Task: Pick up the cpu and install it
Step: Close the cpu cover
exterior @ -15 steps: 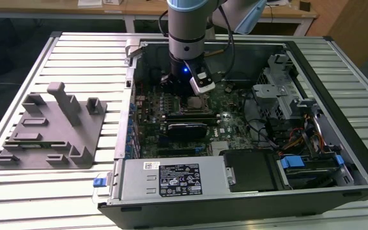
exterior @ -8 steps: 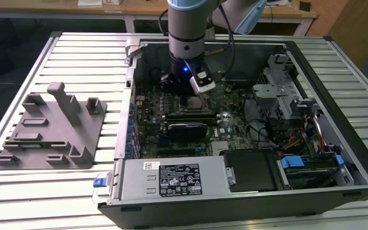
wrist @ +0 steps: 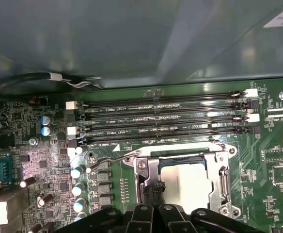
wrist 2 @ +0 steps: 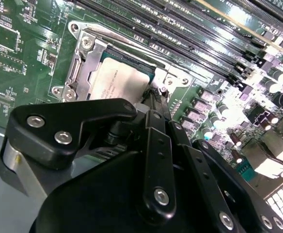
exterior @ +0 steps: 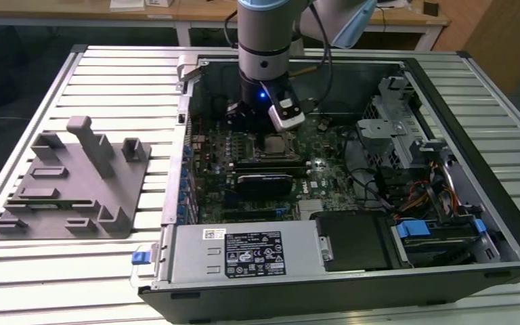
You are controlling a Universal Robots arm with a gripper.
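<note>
A Universal Robots arm (exterior: 265, 40) reaches down into an open desktop computer case (exterior: 174, 169) lying on a ribbed, pale metal table (exterior: 106, 74). Its black gripper (wrist 2: 155, 97), built of matte linkage bars fastened with bright round screws, hangs low over the processor socket. The two slim dark fingertips (wrist: 147, 194) are drawn close together with nothing visible between them, and they sit at the socket's edge, just beside one side of the chip.

The cpu (wrist 2: 119, 80), a flat square with a dull silvery-grey metal top, lies level inside the socket, seated within the shiny steel socket frame (wrist: 221, 170). A thin bent wire lever (wrist: 107, 162) runs beside the frame.

The green motherboard (wrist 2: 25, 73) around it is densely studded with small components. Four long black memory slots (wrist: 161, 119) run parallel just past the socket, and a row of small silver-capped cylindrical capacitors (wrist: 76, 172) stands to one side.

In the exterior view, a boxy grey power supply (exterior: 242, 254) fills the case's near corner, and a grey moulded fixture (exterior: 70, 183) with upright posts rests on the table at the exterior view's left, well apart from the case.
</note>
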